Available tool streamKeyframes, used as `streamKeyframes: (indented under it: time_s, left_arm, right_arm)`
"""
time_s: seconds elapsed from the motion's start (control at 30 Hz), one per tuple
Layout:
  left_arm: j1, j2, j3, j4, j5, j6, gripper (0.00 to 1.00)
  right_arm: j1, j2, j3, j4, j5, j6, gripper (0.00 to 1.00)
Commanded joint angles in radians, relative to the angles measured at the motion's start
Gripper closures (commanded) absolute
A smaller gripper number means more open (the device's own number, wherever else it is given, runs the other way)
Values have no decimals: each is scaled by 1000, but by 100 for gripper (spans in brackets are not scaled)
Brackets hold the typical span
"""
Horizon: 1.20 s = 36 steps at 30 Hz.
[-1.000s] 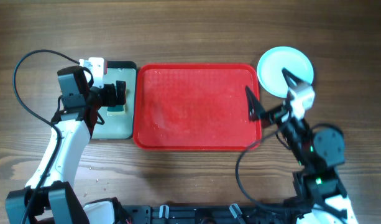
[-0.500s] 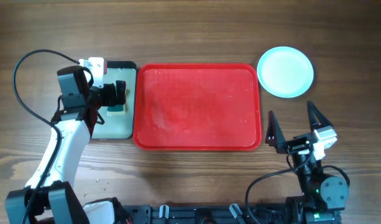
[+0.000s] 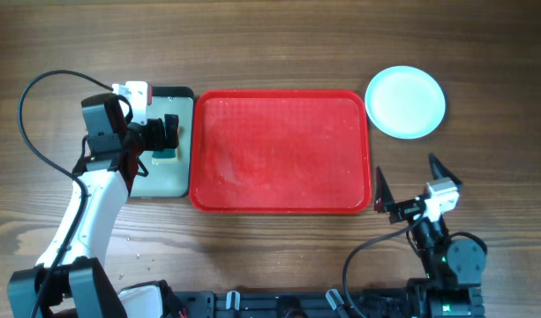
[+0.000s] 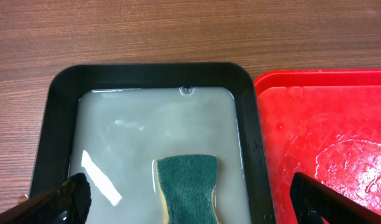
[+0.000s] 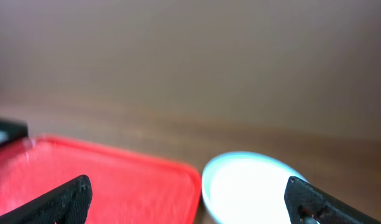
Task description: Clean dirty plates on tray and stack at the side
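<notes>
The red tray (image 3: 279, 152) lies mid-table and holds no plates; its surface looks wet. A pale cyan plate (image 3: 405, 102) sits on the table just right of the tray's far right corner; I cannot tell whether others lie under it. It also shows in the right wrist view (image 5: 251, 186), beside the red tray (image 5: 103, 180). My right gripper (image 3: 409, 187) is open and empty, near the tray's near right corner, well short of the plate. My left gripper (image 3: 169, 132) is open and empty, above the green sponge (image 4: 189, 186).
A black-rimmed tray (image 3: 166, 181) with cloudy water stands left of the red tray and touches it. In the left wrist view the sponge lies in this black-rimmed tray (image 4: 146, 71). Bare wood lies behind and in front of both trays.
My right gripper has drawn back from beside the plate toward the front of the table, open and empty. The plate stays put. The left arm has not moved.
</notes>
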Motion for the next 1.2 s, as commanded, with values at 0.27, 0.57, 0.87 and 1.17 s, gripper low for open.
streamKeyframes:
  time_s: [0.27,0.57,0.87,1.17]
  left_arm:
    - [-3,-7,13,3,5,1,0]
    - [-3,-7,13,3,5,1,0]
    - [-3,-105,12,-5,5,1,0]
    - [-2,-732,12,-37,-3,1,0]
  right_arm:
    - [-5,-9,-2,-8,2,-48,0]
    - [-5,-9,-2,-8,2,-48,0]
    - [-5,-9,-2,-8,2,-48,0]
    - [-5,-9,-2,-8,2,-48,0]
